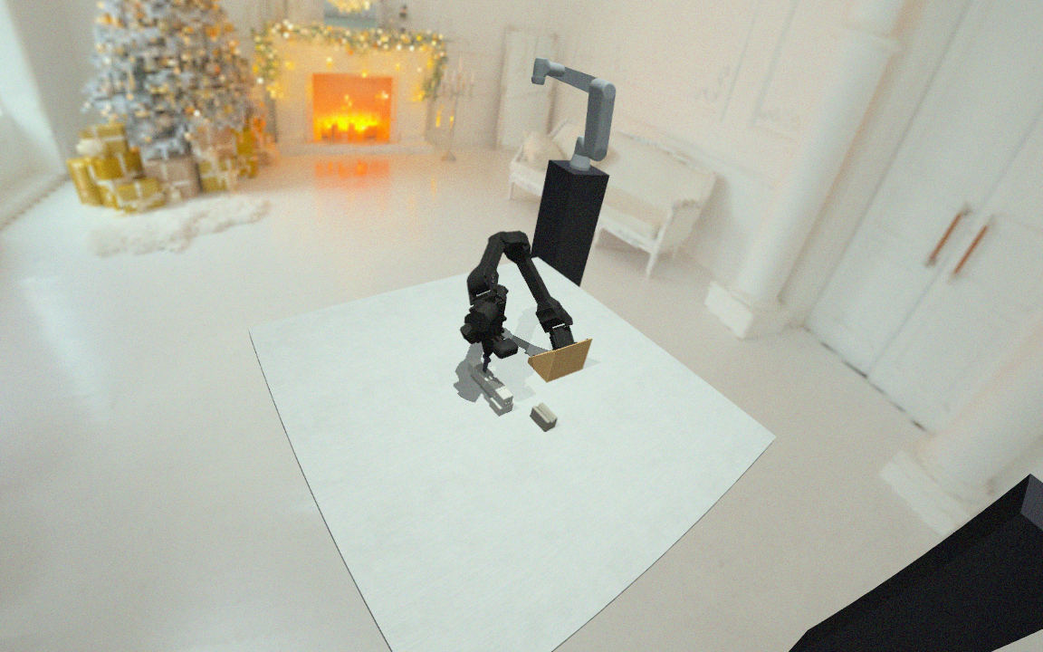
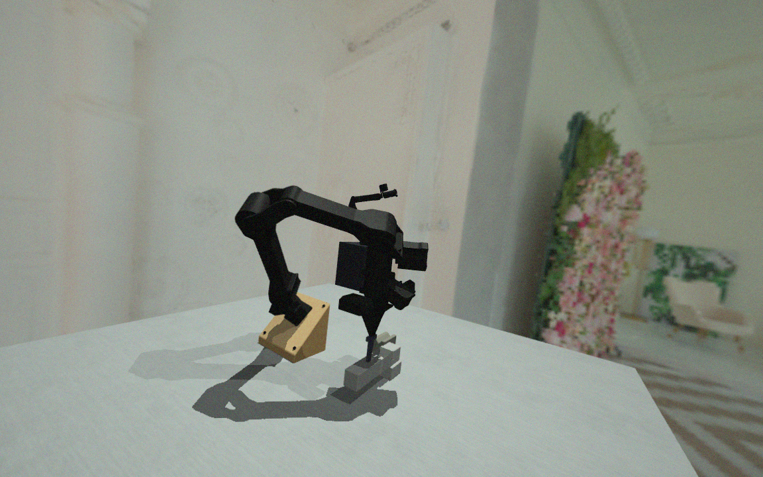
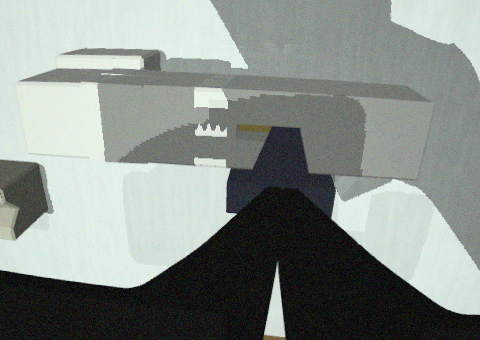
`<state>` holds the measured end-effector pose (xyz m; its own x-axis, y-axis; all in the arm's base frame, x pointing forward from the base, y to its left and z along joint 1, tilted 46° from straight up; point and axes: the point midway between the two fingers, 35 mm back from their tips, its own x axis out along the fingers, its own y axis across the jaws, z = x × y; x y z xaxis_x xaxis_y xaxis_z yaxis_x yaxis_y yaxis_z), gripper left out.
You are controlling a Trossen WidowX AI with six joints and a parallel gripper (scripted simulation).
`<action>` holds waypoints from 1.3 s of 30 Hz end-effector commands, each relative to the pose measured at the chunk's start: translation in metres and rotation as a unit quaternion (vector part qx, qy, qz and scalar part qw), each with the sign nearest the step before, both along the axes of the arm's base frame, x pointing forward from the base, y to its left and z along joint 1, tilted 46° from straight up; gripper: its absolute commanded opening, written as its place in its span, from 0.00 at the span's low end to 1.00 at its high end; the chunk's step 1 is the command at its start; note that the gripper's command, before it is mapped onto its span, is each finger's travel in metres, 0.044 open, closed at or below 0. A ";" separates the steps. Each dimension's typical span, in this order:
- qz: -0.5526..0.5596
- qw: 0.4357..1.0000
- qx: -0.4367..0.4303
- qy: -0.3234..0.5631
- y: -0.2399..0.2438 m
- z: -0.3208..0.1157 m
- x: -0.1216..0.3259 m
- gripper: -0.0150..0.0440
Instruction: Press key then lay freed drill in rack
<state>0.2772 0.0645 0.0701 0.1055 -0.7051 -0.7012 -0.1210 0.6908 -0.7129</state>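
A long grey block lies raised over the mat. The dark blue key stands upright in its slot, its wide head on top. A small yellow-orange part, perhaps of the drill, shows in the slot beside the key; no more of the drill can be made out. A small grooved beige block, apparently the rack, stands apart from the long block. My gripper points down, shut and empty, its tips at the key's head; whether they touch is unclear.
A light support block sits under one end of the long block. My arm stands on a tan wedge base near the long block. All stand on a white mat.
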 end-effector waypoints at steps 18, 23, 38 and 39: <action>0.002 1.000 -0.005 0.004 -0.006 -0.008 0.003 0.25; 0.002 1.000 -0.005 0.004 -0.007 -0.009 0.002 0.25; 0.002 1.000 -0.005 0.004 -0.011 -0.012 -0.001 0.25; 0.002 1.000 -0.005 0.004 -0.011 -0.012 -0.001 0.25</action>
